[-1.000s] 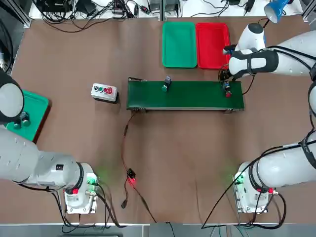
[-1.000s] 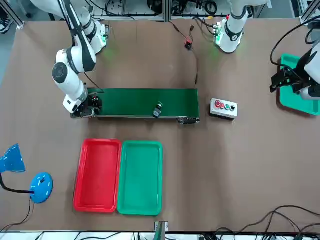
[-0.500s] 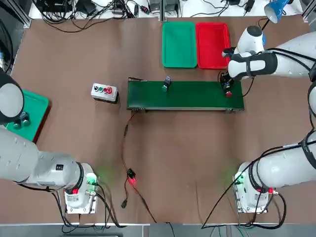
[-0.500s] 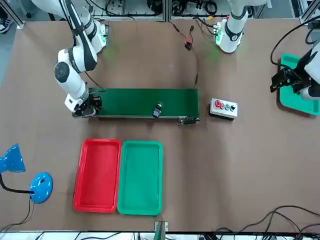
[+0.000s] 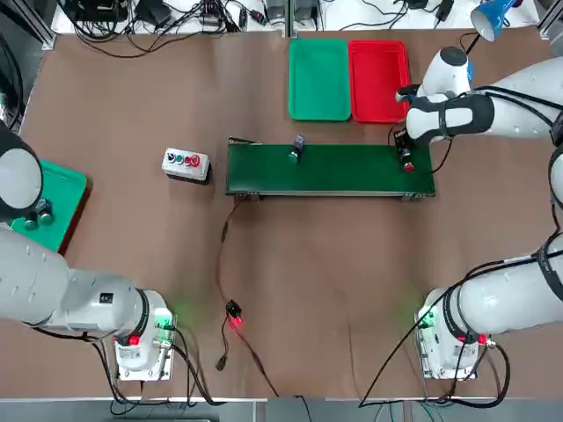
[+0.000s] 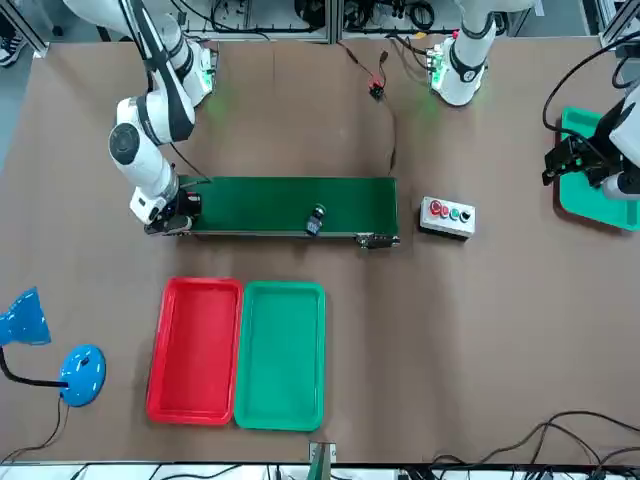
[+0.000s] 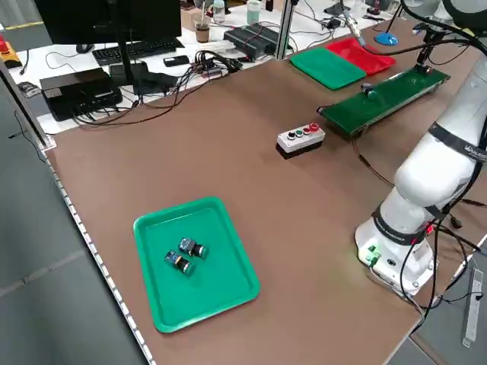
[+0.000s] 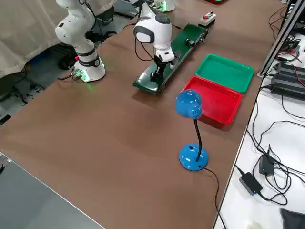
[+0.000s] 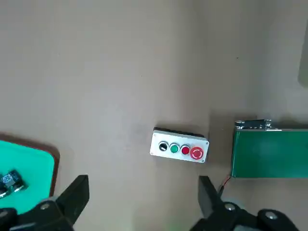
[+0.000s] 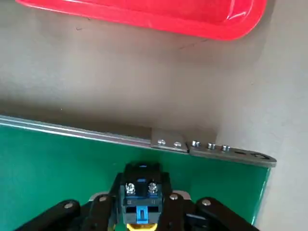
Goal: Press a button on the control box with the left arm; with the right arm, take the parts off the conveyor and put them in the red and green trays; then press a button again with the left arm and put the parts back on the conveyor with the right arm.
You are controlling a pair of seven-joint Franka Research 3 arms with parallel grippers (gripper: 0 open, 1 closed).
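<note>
The conveyor (image 5: 343, 172) lies across the table's middle. At its right end my right gripper (image 5: 404, 151) is shut on the red-capped part (image 10: 141, 198), which stands on the belt between the fingers (image 10: 101, 207). The green-capped part (image 5: 296, 152) sits near the belt's left end. Beyond the belt lie the green tray (image 5: 319, 79) and the red tray (image 5: 378, 79), side by side. The control box (image 5: 186, 163) stands left of the conveyor. My left gripper (image 9: 143, 185) hangs open high above the table's left side, with the control box (image 9: 179, 147) ahead of it.
A green tray with a red-brown edge (image 5: 63, 200) holds small dark pieces at the far left. A blue desk lamp (image 6: 60, 350) stands by the red tray. A cable with a red-lit plug (image 5: 232, 315) runs from the conveyor toward the arms' bases.
My right gripper's fingers have closed on the red-capped part at the conveyor's end, and its arm has shifted slightly. The left arm has not moved.
</note>
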